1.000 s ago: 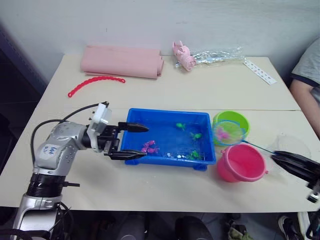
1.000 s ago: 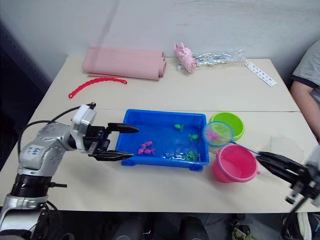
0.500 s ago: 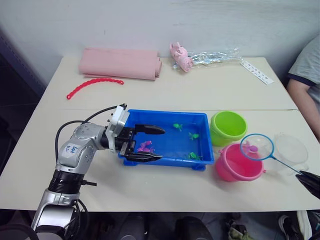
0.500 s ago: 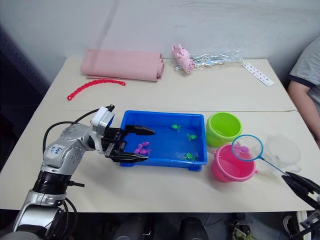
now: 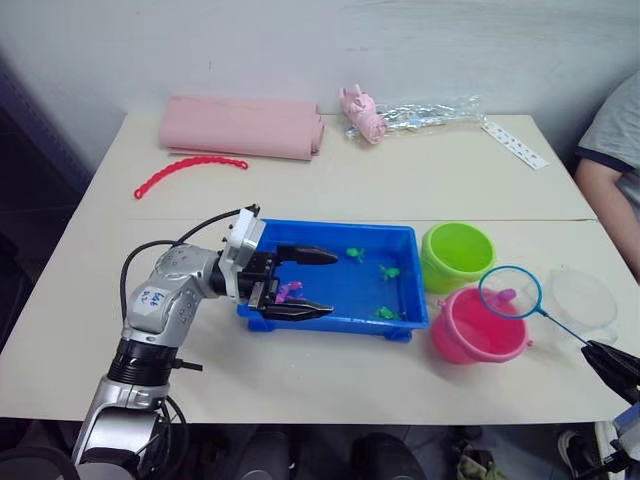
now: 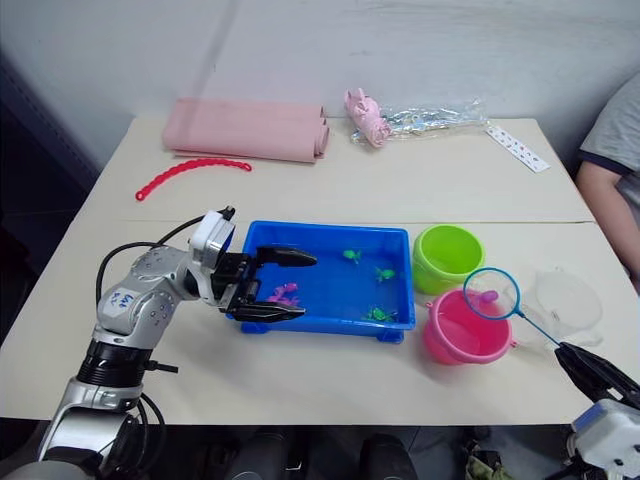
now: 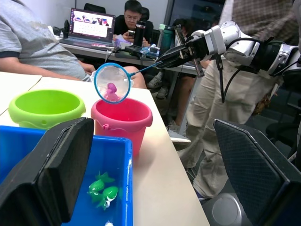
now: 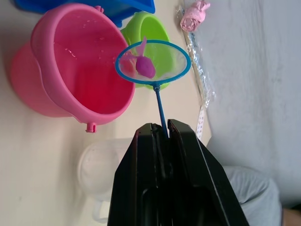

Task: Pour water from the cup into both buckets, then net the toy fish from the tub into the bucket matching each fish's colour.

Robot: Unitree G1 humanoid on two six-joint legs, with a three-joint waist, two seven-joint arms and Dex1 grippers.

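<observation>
Right hand (image 8: 162, 136) is pinching the net (image 5: 510, 292) by its stick, hoop with a pink fish (image 8: 145, 67) hanging over the pink bucket's (image 5: 478, 326) far rim. Looks like just a tip-over dumps it. Left hand (image 5: 310, 283) spread at the tub (image 5: 400, 235).

Pale beige table (image 5: 420, 180) against plain whitish wall (image 5: 300, 40). Dark floor (image 5: 30, 200) at left. Beyond table edge, desk with open laptop (image 7: 91, 26), people seated, one person (image 7: 221, 117) standing near.
</observation>
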